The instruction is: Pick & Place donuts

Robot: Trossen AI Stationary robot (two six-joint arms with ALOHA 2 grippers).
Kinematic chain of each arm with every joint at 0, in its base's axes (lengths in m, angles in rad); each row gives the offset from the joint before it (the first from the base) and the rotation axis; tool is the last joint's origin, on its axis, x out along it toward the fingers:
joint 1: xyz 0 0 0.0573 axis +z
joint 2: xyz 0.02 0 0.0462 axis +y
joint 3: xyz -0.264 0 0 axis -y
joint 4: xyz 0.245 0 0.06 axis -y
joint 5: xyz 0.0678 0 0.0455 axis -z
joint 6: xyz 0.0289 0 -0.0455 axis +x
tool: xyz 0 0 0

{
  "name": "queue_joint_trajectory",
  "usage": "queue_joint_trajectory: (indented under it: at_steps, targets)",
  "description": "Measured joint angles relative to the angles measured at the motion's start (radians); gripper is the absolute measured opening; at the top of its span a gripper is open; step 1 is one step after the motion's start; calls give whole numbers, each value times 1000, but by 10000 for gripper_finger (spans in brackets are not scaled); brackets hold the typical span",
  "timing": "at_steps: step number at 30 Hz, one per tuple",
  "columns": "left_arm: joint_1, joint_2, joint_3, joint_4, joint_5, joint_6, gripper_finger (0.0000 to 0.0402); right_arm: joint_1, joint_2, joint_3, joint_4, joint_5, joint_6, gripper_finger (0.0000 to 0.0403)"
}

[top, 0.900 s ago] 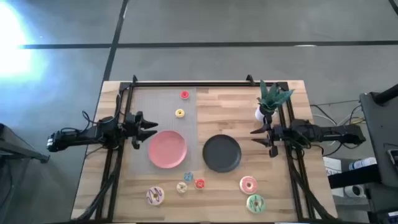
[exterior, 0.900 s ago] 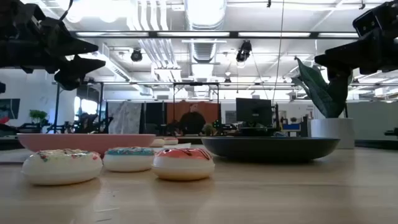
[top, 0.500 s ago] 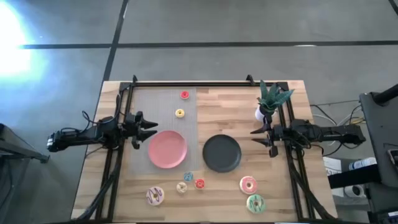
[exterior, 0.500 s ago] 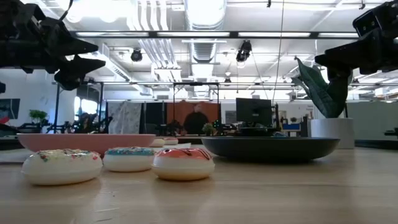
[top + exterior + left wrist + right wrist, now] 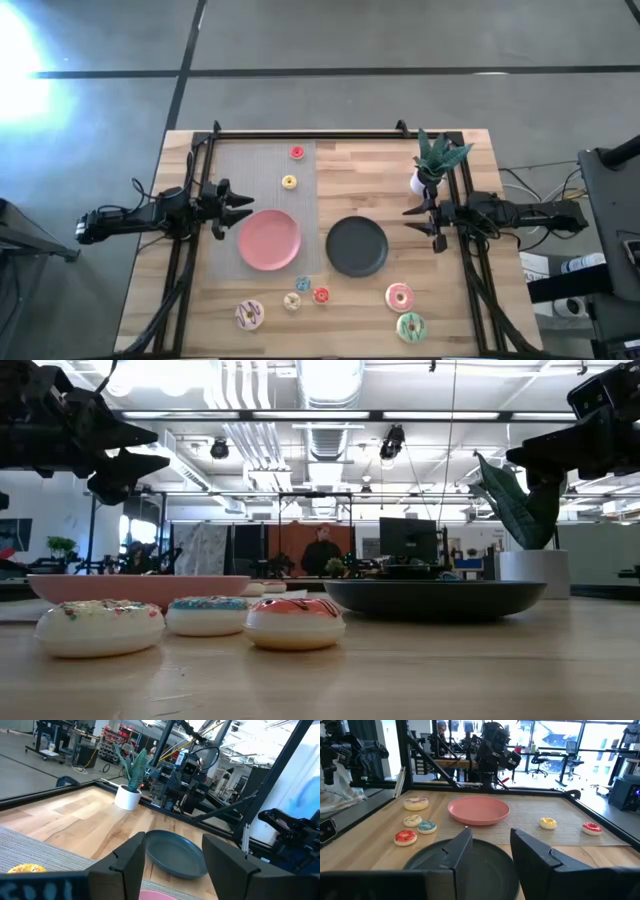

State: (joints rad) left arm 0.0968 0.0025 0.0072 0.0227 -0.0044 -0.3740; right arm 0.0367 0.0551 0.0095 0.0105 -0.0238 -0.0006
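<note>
Near the table's front edge lie the white donut [image 5: 249,315], a tiny cream one [image 5: 292,301], a bluish one [image 5: 303,285] and a red one [image 5: 321,295]. The pink donut [image 5: 400,297] and green donut [image 5: 410,325] lie front right. A tiny red donut [image 5: 297,152] and a yellow one [image 5: 289,182] rest on the grey mat at the back. My left gripper [image 5: 243,209] hovers open left of the pink plate [image 5: 269,240]. My right gripper [image 5: 413,222] hovers open right of the black plate [image 5: 356,246].
A potted plant in a white pot [image 5: 432,165] stands at the back right, close to my right arm. A grey mat [image 5: 258,180] covers the table's left part. A black frame rail [image 5: 310,133] runs along the far edge. A person shows in the room beyond [image 5: 323,552].
</note>
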Motion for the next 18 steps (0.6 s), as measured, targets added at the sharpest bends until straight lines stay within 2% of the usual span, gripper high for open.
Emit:
queue_joint_trajectory:
  at_steps: [18]
  targets:
    - [0, 0, 0, 0, 0, 0, 171, 0, 0, 0, 0, 0, 0, 125]
